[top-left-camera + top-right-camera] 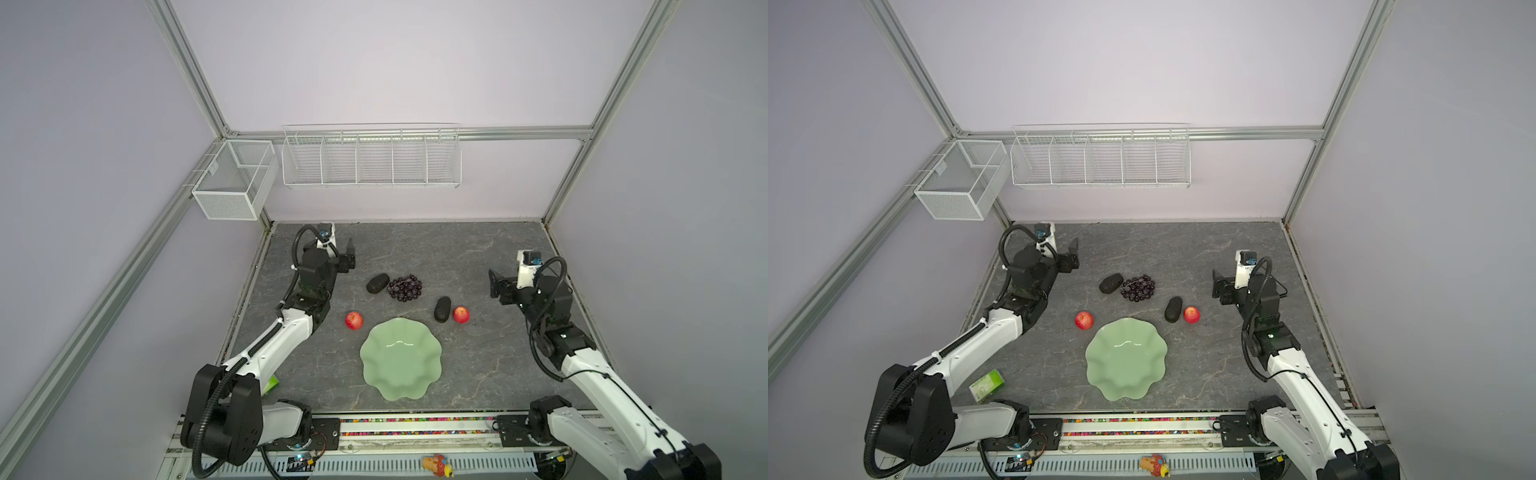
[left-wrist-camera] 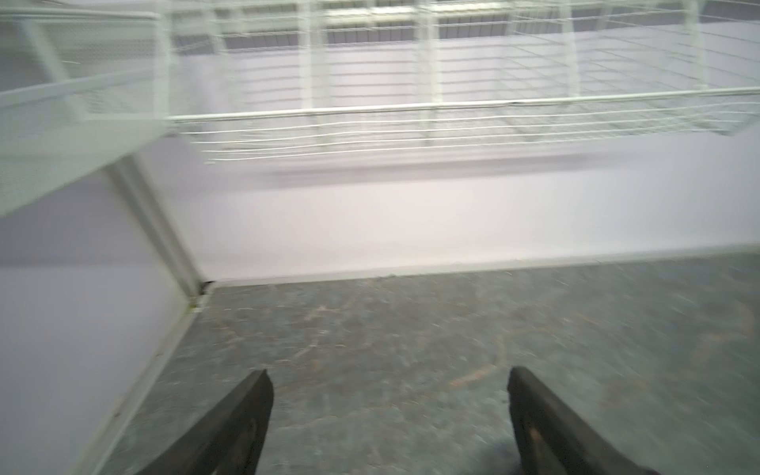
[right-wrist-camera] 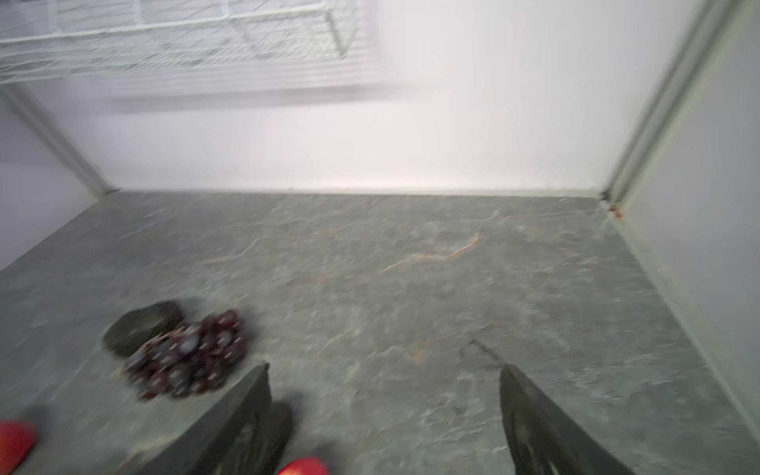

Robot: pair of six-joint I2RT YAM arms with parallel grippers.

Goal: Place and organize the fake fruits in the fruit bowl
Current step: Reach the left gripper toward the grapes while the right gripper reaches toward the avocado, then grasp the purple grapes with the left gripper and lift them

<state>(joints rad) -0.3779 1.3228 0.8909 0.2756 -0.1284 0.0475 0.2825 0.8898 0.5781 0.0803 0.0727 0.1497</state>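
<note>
Well apart, grapes [image 1: 404, 287] and right tool [image 3: 383, 367].

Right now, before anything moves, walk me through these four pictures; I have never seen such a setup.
Two robot arms work at a grey table. Two pictures look down from overhead, nearly alike; the other two come from a camera on each arm's wrist, looking forward. On the table lie two red apples, two black avocados, a bunch of grapes and an empty green fruit bowl. The left gripper and right gripper are open, holding nothing. White wire baskets hang behind.
</note>
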